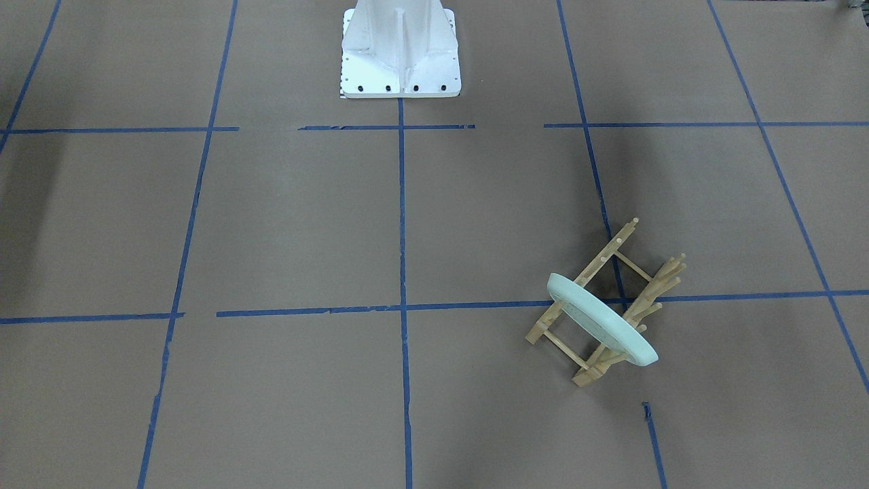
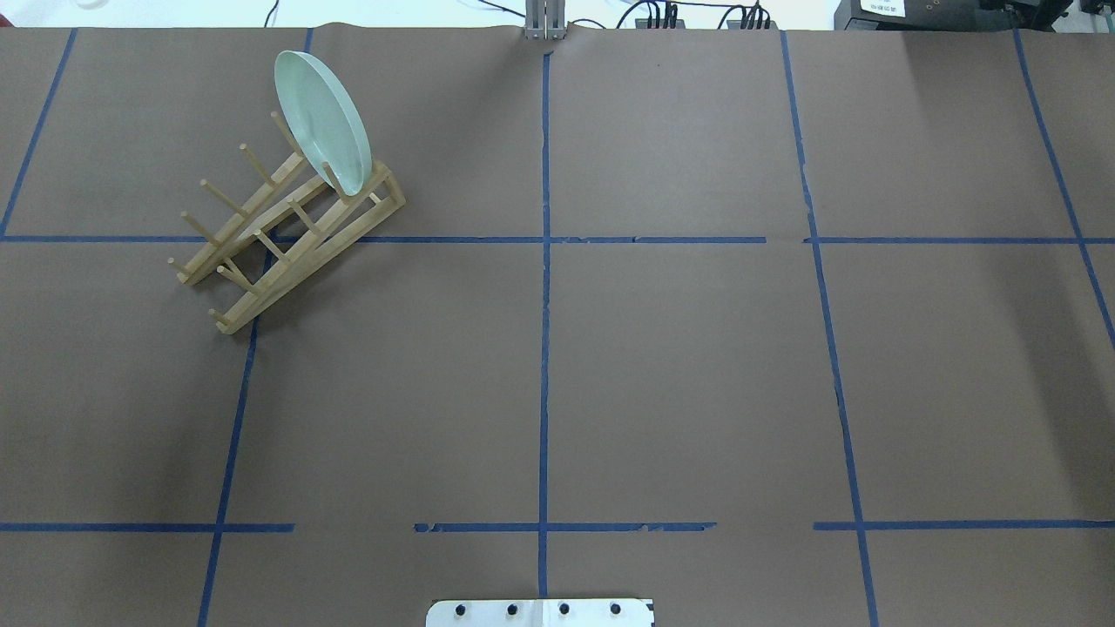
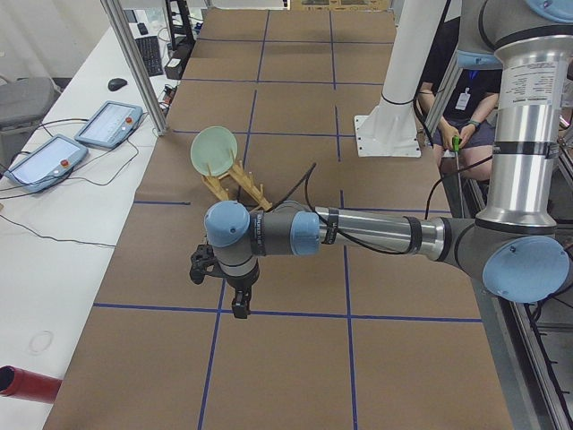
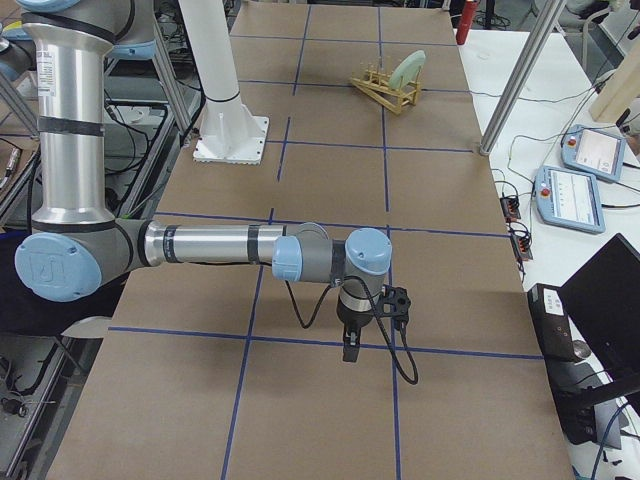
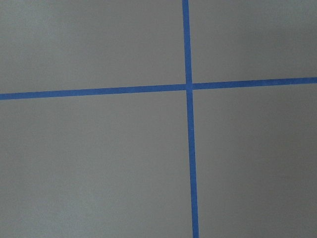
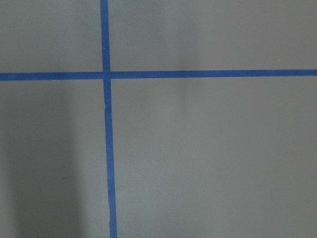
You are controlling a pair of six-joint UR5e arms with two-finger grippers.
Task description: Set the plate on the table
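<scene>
Plate (image 2: 320,122) stands on edge in wooden rack (image 2: 287,235), at the counter's (image 2: 662,366) far left. Left fingers (image 3: 240,309) and right fingers (image 4: 348,350) hang well away — both wide open. Best: pinch top rim, lift straight up.

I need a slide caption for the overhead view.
The plate stands on edge in the wooden rack on the table.

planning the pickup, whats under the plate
The plate stands on edge between the end pegs of the wooden rack, which sits on the table. Its lowest rim is hidden by rails.
</scene>
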